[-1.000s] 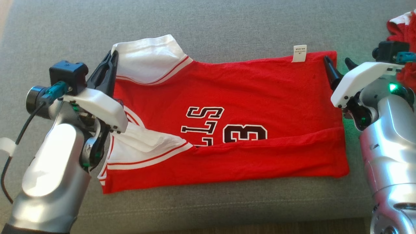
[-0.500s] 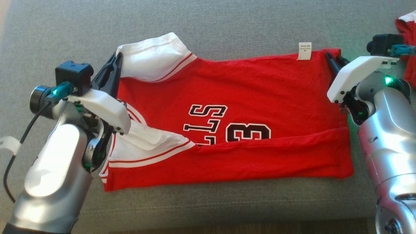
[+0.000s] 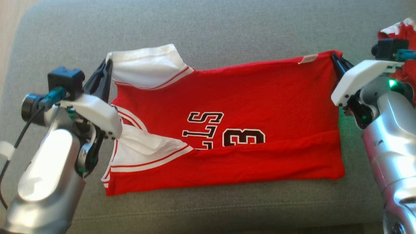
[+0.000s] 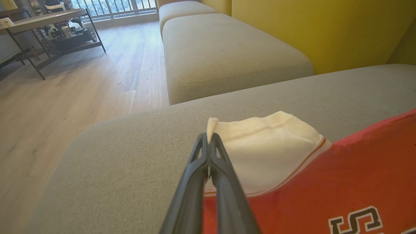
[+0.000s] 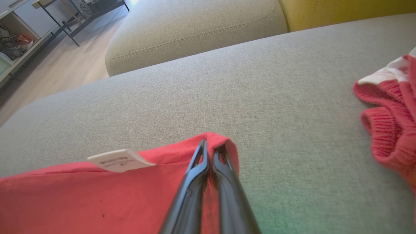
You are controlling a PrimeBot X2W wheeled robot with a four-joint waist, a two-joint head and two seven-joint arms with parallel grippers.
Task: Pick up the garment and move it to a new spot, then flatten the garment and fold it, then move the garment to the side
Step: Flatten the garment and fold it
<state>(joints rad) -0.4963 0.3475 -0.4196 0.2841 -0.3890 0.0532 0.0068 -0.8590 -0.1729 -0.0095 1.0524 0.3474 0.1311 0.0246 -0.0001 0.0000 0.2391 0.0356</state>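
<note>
Grip looked thin: left gripper (image 3: pixel 106 65) pinched the white sleeve (image 3: pixel 146 66) of the red jersey (image 3: pixel 227 107), right gripper (image 3: pixel 335 58) its far hem corner, jersey lying on the grey cushion (image 3: pixel 208 26). Uneven lifting could slip a corner free and spoil the fold.

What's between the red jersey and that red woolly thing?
Bare grey sofa cushion separates red jersey from red knitted garment, in the right wrist view.

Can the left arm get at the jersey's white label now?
Probably not: left claw is shut on the white sleeve; the label sits at the jersey's opposite end, by the right claw.
</note>
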